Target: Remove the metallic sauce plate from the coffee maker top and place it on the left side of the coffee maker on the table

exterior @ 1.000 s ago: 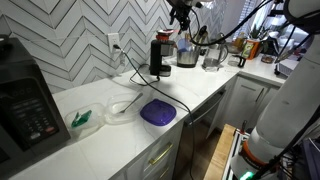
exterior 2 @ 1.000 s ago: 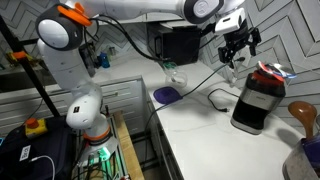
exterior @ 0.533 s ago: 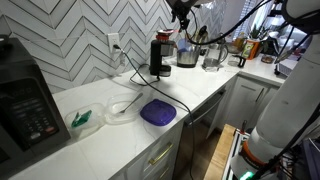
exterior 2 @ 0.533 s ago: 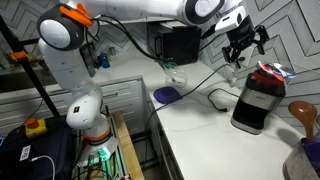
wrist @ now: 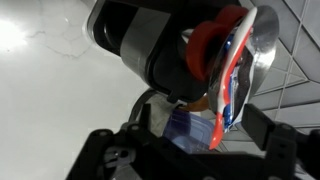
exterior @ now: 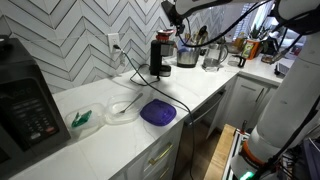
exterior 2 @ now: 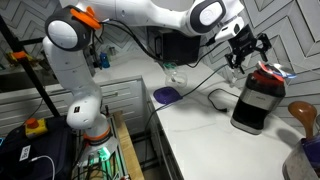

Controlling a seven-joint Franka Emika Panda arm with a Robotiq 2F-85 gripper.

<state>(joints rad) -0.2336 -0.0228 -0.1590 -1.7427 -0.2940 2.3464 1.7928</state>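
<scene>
The coffee maker (exterior: 159,58) is a narrow black machine standing at the back of the white table (exterior: 190,95); it also shows in another exterior view (exterior 2: 256,102) and in the wrist view (wrist: 150,45). The metallic sauce plate (wrist: 255,40) lies on its top with red and blue-white things in it, and shows in both exterior views (exterior: 163,37) (exterior 2: 268,70). My gripper (exterior 2: 246,50) hangs just above and beside the coffee maker's top, apart from the plate. In the wrist view its fingers (wrist: 195,150) are open with nothing between them. In an exterior view it (exterior: 171,10) is at the top edge.
A purple round plate (exterior: 158,112) (exterior 2: 167,95) and a clear plastic container (exterior: 122,110) lie on the table. The black power cord (exterior: 135,75) runs between them and the coffee maker. A big black appliance (exterior: 25,100) stands at one end. A steel pot (exterior: 187,55) stands beyond the coffee maker.
My gripper has moved sideways closer to the coffee maker's top and stays open. The plate has not moved.
</scene>
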